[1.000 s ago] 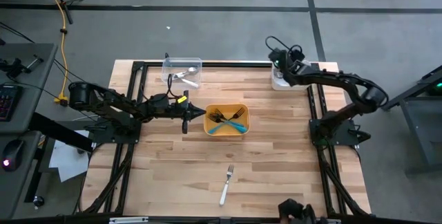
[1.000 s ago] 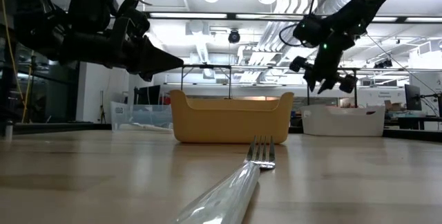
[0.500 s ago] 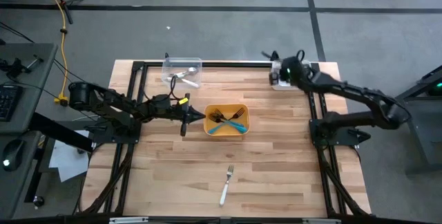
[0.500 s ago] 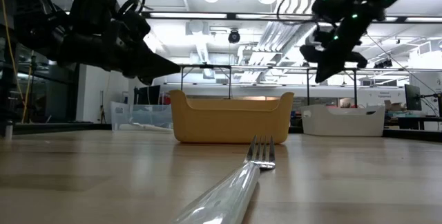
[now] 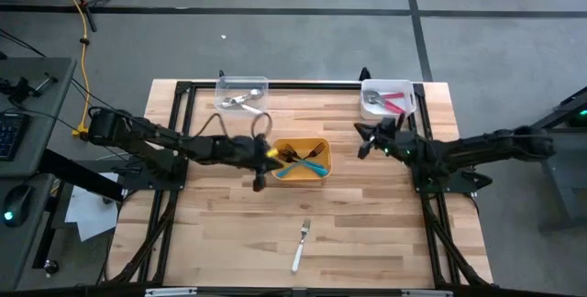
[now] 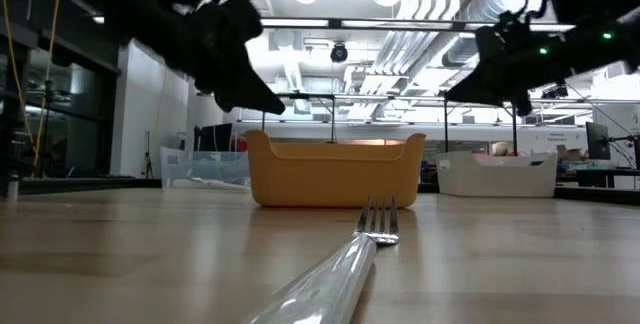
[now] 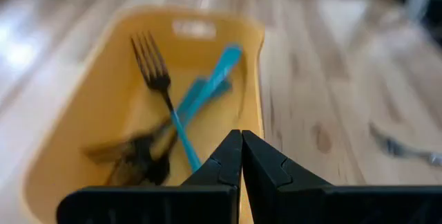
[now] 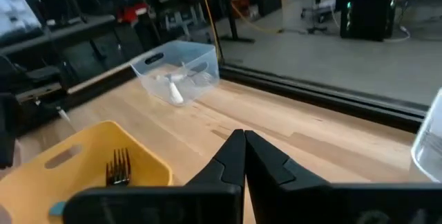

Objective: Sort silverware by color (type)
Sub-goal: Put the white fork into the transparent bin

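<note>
Left claw is clenched on nothing, tips pressed together, hanging just over the near-left rim of the yellow plastic bin mid-tabletop. Its wrist view shows the closed fingers aimed straight into that bin, w/ teal-handled, dark-tined forks lying crossed in a loose heap inside.

Right claw is also clenched and empty, hovering over bare wooden tabletop between the yellow bin and the white bin at the far right corner. That white bin holds a couple of red/pink-handled utensils beside some silver pieces. Clear plastic bin at far left holds a few plain silver/white utensils. One white-handled fork lies alone on the tabletop toward the near edge, tines pointing away from the edge, well apart from everything.

Handling, as I'd judge it: these forks look light, stiff and thin, w/ smooth handles, so prob. slippery and apt to pivot if pinched off-centre. Best hold seems mid-handle, pinched across the narrow width, not at the tines. The ones in the yellow bin overlap, so lifting one may drag a neighbour; the top teal handle looks the cleanest pick. The lone fork lies flat on wood, so little clearance under it. Either claw needs to open first.
</note>
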Motion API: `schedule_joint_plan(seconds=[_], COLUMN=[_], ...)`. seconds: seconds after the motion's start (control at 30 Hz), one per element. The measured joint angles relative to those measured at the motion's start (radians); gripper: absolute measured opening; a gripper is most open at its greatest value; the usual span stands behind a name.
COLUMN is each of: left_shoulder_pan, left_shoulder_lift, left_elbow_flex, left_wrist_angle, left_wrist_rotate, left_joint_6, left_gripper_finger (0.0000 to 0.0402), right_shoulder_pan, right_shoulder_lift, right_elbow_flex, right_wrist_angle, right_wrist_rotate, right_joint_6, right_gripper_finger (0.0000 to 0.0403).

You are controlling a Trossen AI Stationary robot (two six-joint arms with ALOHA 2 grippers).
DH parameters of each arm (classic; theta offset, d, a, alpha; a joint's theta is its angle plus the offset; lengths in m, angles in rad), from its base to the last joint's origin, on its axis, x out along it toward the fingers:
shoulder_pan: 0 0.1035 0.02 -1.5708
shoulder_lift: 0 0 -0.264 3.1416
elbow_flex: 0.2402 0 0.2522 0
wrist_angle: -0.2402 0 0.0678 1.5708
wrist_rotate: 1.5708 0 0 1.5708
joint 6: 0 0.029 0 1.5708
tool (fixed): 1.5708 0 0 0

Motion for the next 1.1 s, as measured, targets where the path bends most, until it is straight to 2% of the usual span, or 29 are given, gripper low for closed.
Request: schedule_joint_plan(seconds=[0.13, 0.27, 0.43, 0.67, 0.83, 1.1], left_shoulder_pan=[-0.085, -0.142, -0.191, -0.221, -0.249, -0.333], left_shoulder_lift=[0.026, 0.064, 0.128, 0.252, 0.363, 0.474], left_elbow_flex=[0.164, 0.28, 0.391, 0.511, 0.579, 0.703], left_wrist_angle=[-0.309, -0.446, -0.586, -0.691, -0.703, -0.776], left_wrist_rotate=[-0.123, -0.134, -0.167, -0.17, -0.157, -0.212], left_joint_6=[-0.114, -0.25, -0.331, -0.397, -0.475, -0.673], left_gripper_finger=[0.0003, 0.0003, 0.0003, 0.0003, 0.0006, 0.0056], right_shoulder_pan=[0.123, 0.216, 0.297, 0.378, 0.411, 0.457], right_shoulder_lift=[0.0, 0.001, 0.014, 0.106, 0.155, 0.168], right_elbow_flex=[-0.071, -0.099, -0.076, -0.033, 0.005, 0.016], right_wrist_angle=[0.12, 0.166, 0.177, 0.189, 0.187, 0.156], right_wrist_rotate=[0.141, 0.224, 0.232, 0.253, 0.253, 0.252], right_joint_6=[0.0, -0.002, -0.009, -0.025, -0.053, -0.078], right_gripper_finger=[0.0, 0.0, 0.0, 0.0, 0.0, 0.0])
